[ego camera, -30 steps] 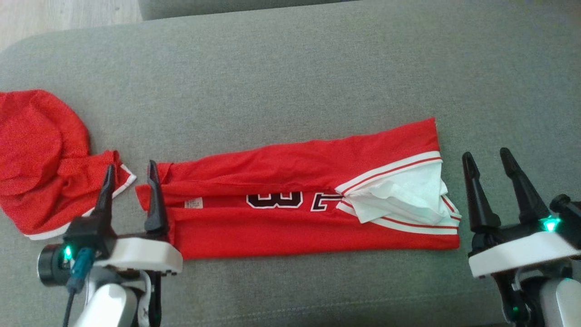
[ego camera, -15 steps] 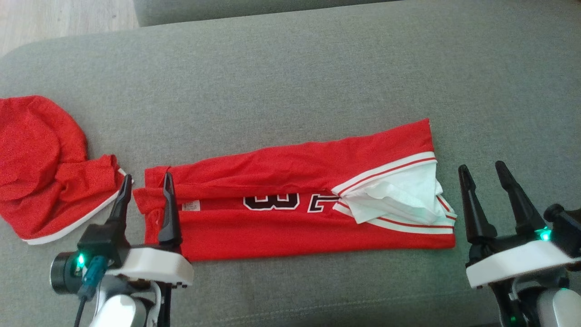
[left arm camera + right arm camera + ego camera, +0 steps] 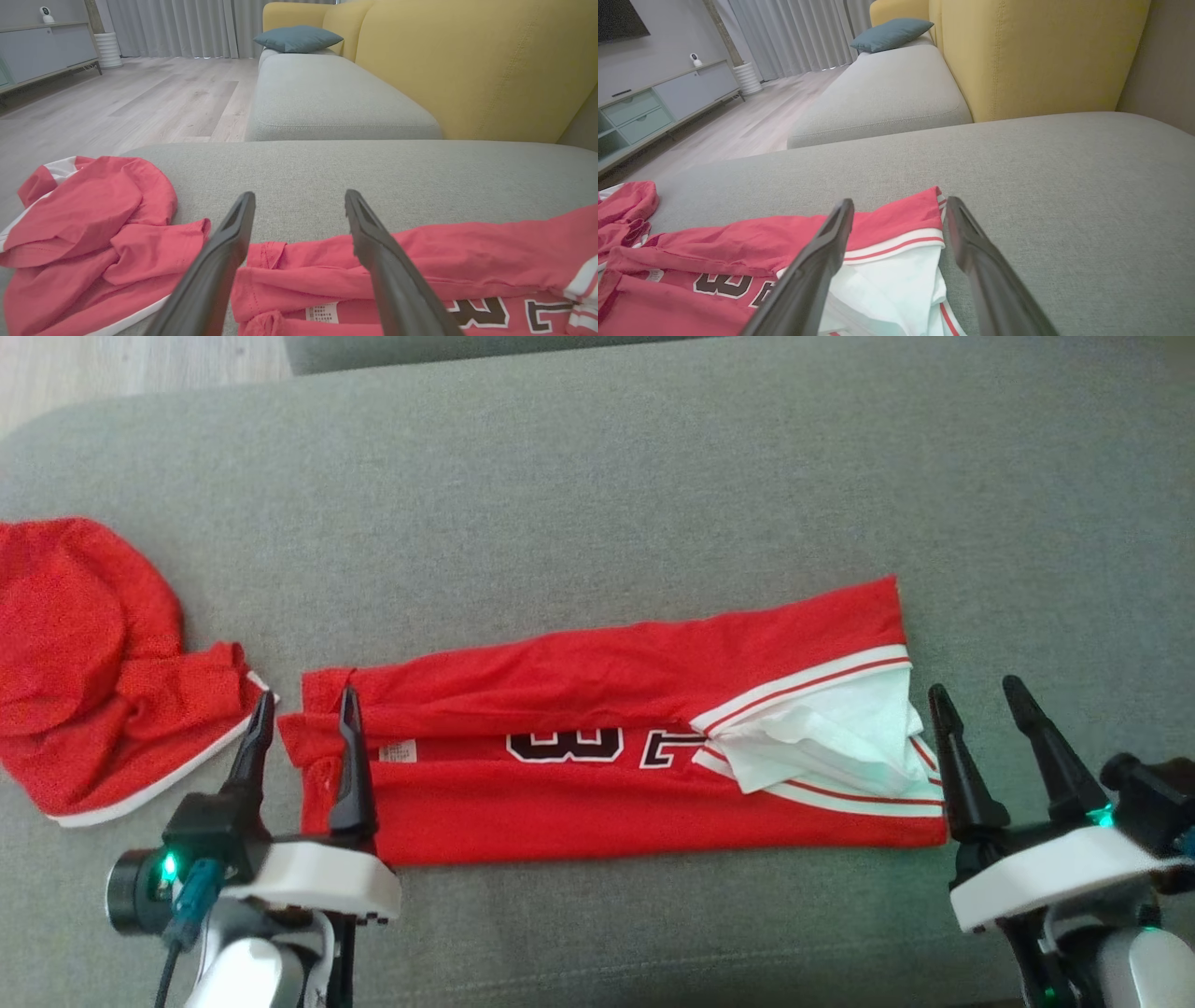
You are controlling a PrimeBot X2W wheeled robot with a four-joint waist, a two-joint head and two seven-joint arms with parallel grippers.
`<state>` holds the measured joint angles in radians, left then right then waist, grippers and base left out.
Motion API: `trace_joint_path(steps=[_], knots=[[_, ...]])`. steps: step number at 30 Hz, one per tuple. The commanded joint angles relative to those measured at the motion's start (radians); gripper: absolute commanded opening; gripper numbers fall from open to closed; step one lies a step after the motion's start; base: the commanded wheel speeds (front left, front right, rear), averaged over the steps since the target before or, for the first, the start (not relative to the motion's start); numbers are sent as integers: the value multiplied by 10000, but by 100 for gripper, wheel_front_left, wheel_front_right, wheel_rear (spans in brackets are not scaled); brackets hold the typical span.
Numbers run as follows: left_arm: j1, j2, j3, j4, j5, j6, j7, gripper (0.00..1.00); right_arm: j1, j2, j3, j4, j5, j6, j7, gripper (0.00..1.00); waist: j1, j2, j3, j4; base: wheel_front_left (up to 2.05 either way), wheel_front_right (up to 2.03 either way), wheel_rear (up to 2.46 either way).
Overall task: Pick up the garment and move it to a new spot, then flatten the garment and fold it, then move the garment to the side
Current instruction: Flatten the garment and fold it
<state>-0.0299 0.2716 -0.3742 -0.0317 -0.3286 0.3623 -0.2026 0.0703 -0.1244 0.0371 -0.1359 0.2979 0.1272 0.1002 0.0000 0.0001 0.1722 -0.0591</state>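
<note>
The red jersey point(image 3: 579, 793) lies folded into a long strip across the grey sofa cushion point(image 3: 597, 504). Dark numbers show on it, and white lining spills out at its right end point(image 3: 831, 733). My left gripper point(image 3: 306, 695) is open at the strip's left end: one finger is over the cloth, the other over the gap beside it. In the left wrist view the left gripper point(image 3: 300, 196) stands just above the jersey's hem point(image 3: 420, 261). My right gripper point(image 3: 974, 688) is open at the strip's right end. In the right wrist view the right gripper point(image 3: 900, 203) straddles the striped edge point(image 3: 896, 242).
A second, crumpled red garment point(image 3: 84, 653) lies at the cushion's left end, close to my left gripper, and shows again as a crumpled heap point(image 3: 88, 219). Beyond are a yellow backrest point(image 3: 1041, 51), another grey seat point(image 3: 327, 98) with a blue pillow point(image 3: 299, 38), and wood floor point(image 3: 140, 98).
My left gripper has moved right, and its right finger still overlaps the jersey's left end. My right gripper has drawn back and slightly left. The jersey has not moved.
</note>
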Motion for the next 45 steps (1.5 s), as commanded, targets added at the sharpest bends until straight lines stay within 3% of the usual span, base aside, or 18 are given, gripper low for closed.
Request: trace_joint_path(steps=[1, 7, 15, 23, 25, 32, 45], knots=[[-536, 165, 341, -325, 28, 61, -3, 100, -396, -209, 248, -313, 10, 35, -1, 100, 0, -1, 140, 63, 0, 0, 0], [-937, 81, 213, -332, 153, 40, -74, 100, -793, -466, 347, 283, 82, 35, 181, 100, 0, -1, 682, 247, 0, 0, 0], [-1550, -154, -36, -150, 261, -90, -203, 100, -1662, -918, 528, 2282, 187, 35, 611, 100, 0, -1, 1351, 500, 0, 0, 0], [-1890, -299, -149, 127, 267, -199, -326, 100, -2165, -882, 1184, 3621, 899, 35, 1982, 100, 0, -1, 1583, 627, 0, 0, 0], [-1909, -315, -151, 181, 265, -198, -352, 100, -2194, -888, 1304, 3688, 1175, 35, 2333, 0, 0, -1, 1562, 625, 0, 0, 0], [-1849, -310, -104, 286, 224, -168, -419, 100, -2141, -1197, 1025, 3302, 1495, 35, 2667, 0, 0, -1, 1309, 520, 0, 0, 0], [-1639, -287, -61, 305, 183, -27, -467, 100, -1904, -2538, -1023, 2489, 947, 35, 2998, 0, 0, -1, 881, 170, 0, 0, 0]])
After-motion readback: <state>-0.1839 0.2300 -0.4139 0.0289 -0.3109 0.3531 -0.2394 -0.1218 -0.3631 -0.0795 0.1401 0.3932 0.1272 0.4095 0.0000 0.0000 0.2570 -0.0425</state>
